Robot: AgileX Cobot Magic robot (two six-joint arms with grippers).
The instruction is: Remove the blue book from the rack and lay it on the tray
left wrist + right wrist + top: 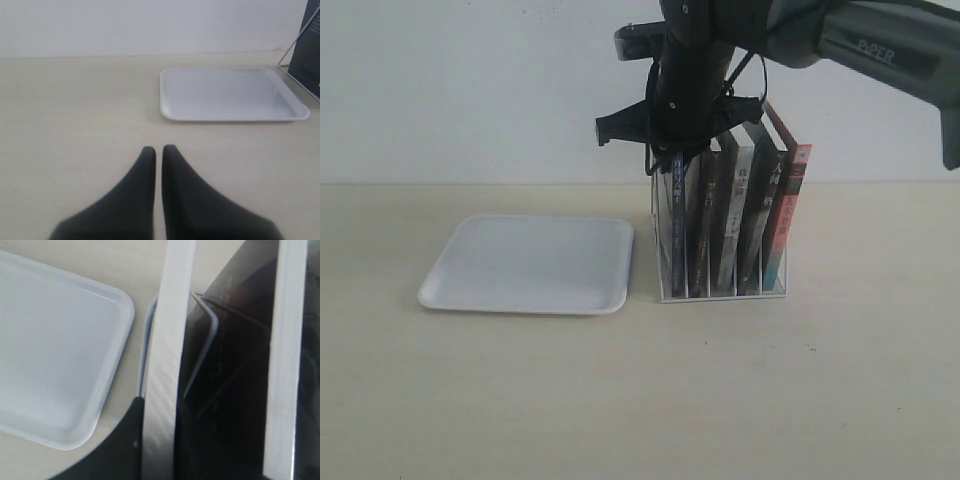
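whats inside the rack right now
The rack holds several upright books: the blue book at the end nearest the tray, dark-spined ones, a red-and-teal one at the far end. The right tool covers the blue book's top edge.

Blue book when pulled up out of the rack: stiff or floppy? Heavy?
Likely stiff: the blue book stands straight, so it should keep its shape once clear of the rack. Probably light for its size. If gripped only at its top edge, where the right claw sits, it might swing.
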